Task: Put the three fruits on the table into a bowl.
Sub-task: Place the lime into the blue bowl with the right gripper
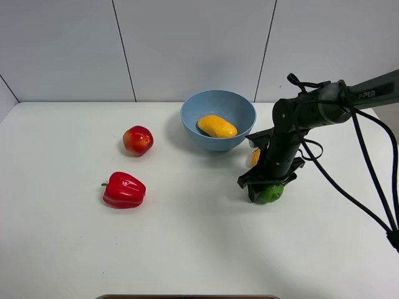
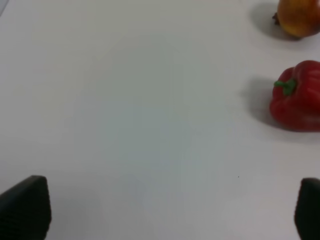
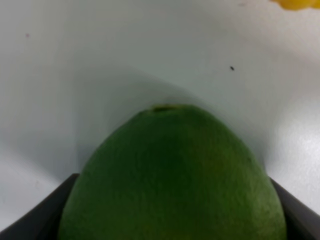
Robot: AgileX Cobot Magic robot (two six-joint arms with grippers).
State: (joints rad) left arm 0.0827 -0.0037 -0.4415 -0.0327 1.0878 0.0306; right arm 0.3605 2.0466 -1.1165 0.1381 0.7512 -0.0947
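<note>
A green lime (image 1: pixel 272 193) rests on the white table (image 1: pixel 187 249), right of centre. My right gripper (image 1: pixel 267 190) comes down over it, and its dark fingers (image 3: pixel 35 215) press against both sides of the lime (image 3: pixel 172 180). The yellow-orange mango (image 1: pixel 217 126) lies inside the light blue bowl (image 1: pixel 240 140) at the back centre. On the left stands the red pomegranate (image 1: pixel 138 140), also showing in the left wrist view (image 2: pixel 298 17). My left gripper (image 2: pixel 165 210) is open above bare table, out of the exterior high view.
A glossy red bell pepper (image 1: pixel 124 190) sits in front of the pomegranate, and it (image 2: pixel 297 97) is also in the left wrist view. A yellow-orange object (image 1: pixel 255 157) peeks out behind the right arm, near the bowl. Black cables hang off the right arm.
</note>
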